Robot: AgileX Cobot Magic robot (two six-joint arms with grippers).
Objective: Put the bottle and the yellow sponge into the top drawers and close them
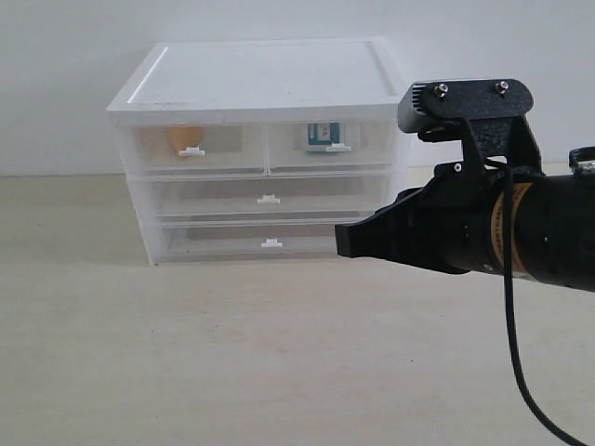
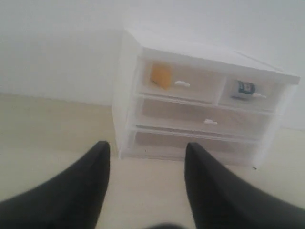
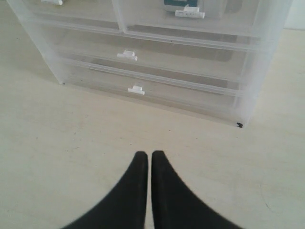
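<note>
The white-topped cabinet (image 1: 260,79) stands at the back of the table with both top drawers pushed in. The yellow sponge (image 1: 184,137) shows through the top left drawer (image 1: 191,149); the bottle (image 1: 323,136) shows through the top right drawer (image 1: 335,146). The left wrist view also has the sponge (image 2: 161,75) and bottle (image 2: 246,88) behind their fronts. My left gripper (image 2: 147,149) is open and empty, well back from the cabinet. My right gripper (image 3: 147,155) is shut with nothing between its fingers, above the table in front of the cabinet (image 3: 157,62); its arm (image 1: 465,223) fills the exterior view's right.
Two full-width drawers (image 1: 270,199) sit shut below the top pair. A black cable (image 1: 517,362) hangs from the right arm. Pale tabletop (image 1: 232,353) stretches in front of the cabinet; a white wall is behind.
</note>
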